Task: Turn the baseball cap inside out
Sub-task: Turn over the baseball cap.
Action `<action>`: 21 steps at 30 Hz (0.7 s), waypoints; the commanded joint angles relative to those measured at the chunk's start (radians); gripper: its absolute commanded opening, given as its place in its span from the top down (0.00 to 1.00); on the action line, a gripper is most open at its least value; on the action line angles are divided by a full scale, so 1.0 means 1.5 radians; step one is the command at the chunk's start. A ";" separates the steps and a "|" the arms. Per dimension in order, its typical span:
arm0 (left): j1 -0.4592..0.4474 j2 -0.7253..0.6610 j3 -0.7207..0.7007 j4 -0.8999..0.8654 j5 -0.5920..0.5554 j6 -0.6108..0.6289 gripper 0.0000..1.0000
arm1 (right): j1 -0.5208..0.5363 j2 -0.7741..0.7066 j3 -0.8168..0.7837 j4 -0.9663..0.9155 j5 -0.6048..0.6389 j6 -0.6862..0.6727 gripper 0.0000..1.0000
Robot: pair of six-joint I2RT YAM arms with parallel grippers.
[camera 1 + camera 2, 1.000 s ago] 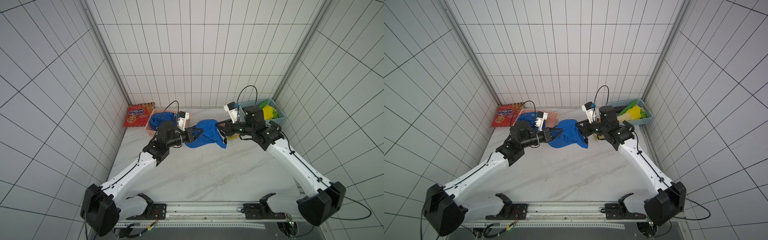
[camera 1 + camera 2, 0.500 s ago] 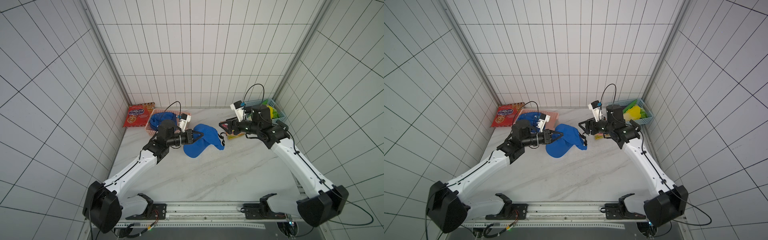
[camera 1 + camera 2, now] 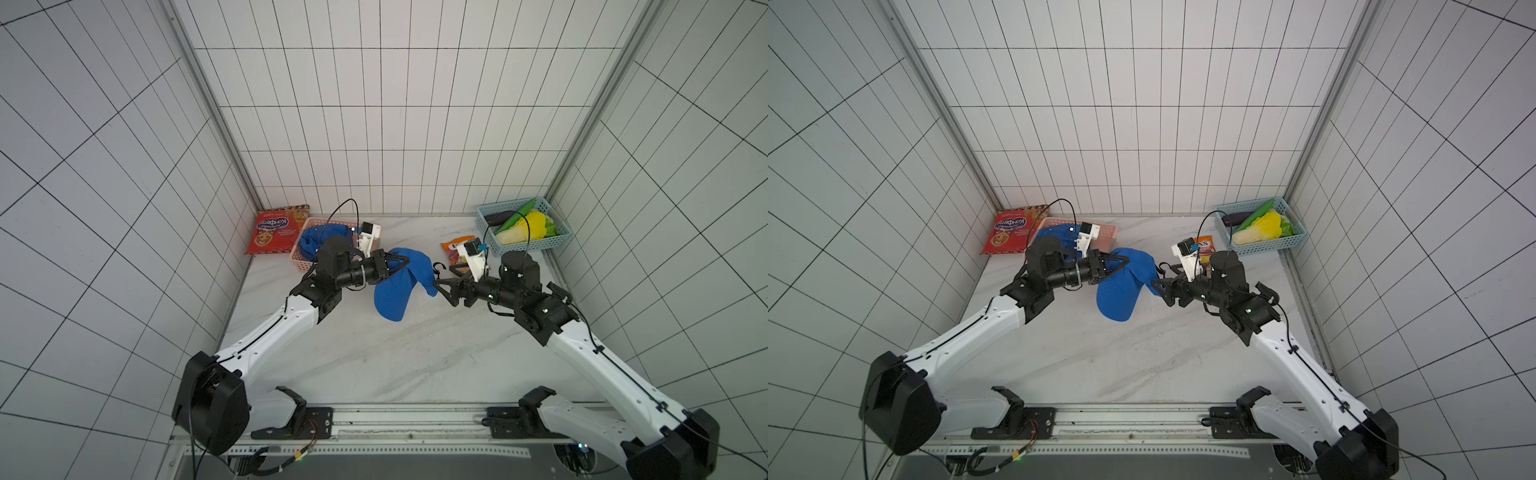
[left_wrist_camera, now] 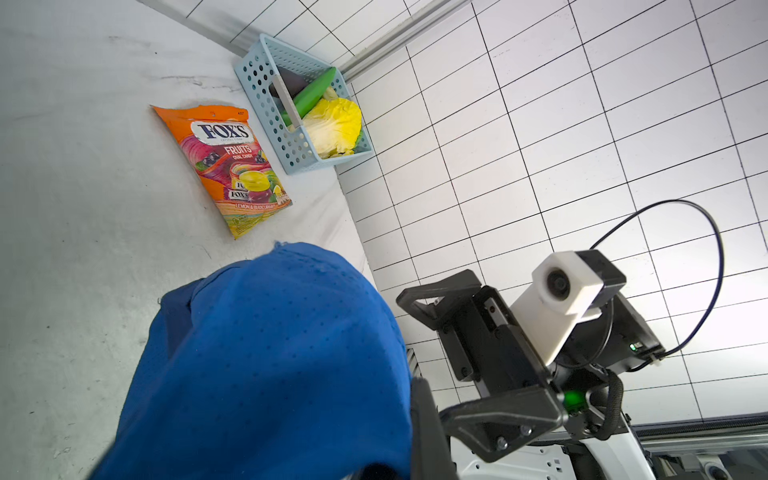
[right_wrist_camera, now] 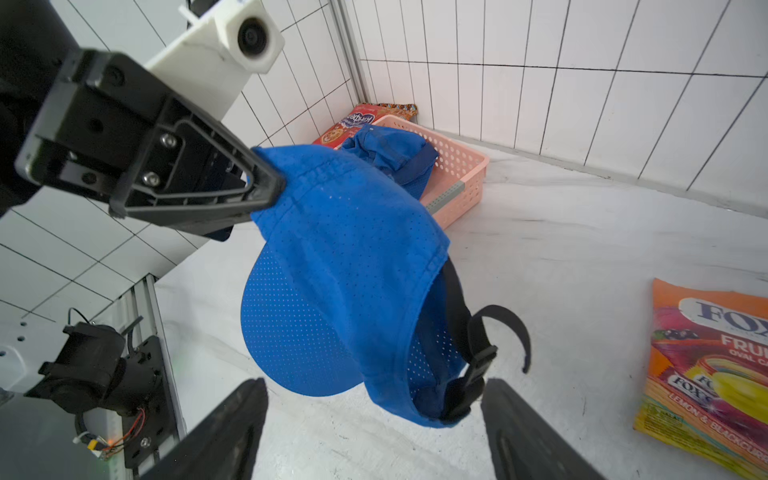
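Observation:
The blue baseball cap (image 3: pixel 398 286) hangs in the air above the white table, its brim pointing down, in both top views (image 3: pixel 1120 289). My left gripper (image 3: pixel 405 261) is shut on the cap's upper edge; the right wrist view shows its fingers (image 5: pixel 266 189) pinching the fabric. My right gripper (image 3: pixel 444 277) stands open just right of the cap, with nothing between its fingers (image 5: pixel 232 424). The cap's black back strap (image 5: pixel 473 332) dangles loose on that side. In the left wrist view the cap (image 4: pixel 270 365) covers the left jaws.
A pink basket (image 3: pixel 299 259) holding another blue cap stands at the back left, next to a red cookie bag (image 3: pixel 274 230). An orange candy bag (image 4: pixel 228 166) lies behind the right gripper. A light-blue basket (image 3: pixel 557 240) of vegetables fills the back right corner.
My right gripper has opened, let go of the cap and moved toward the front of the table. The cap now hangs from the left gripper alone and has dropped lower.

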 commanded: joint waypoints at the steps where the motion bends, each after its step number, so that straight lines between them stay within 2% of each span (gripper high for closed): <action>1: 0.001 0.002 0.020 0.057 0.015 -0.030 1.00 | 0.008 0.013 -0.026 0.082 0.048 -0.041 0.14; 9: -0.001 0.001 0.022 0.076 0.038 -0.072 1.00 | 0.011 0.079 -0.059 0.200 0.097 -0.104 0.10; 17: -0.003 -0.009 0.021 0.075 0.034 -0.101 1.00 | 0.043 0.137 -0.066 0.283 0.121 -0.233 0.00; 21: -0.005 -0.013 0.020 0.075 0.023 -0.112 1.00 | 0.070 0.164 -0.060 0.307 0.163 -0.280 0.01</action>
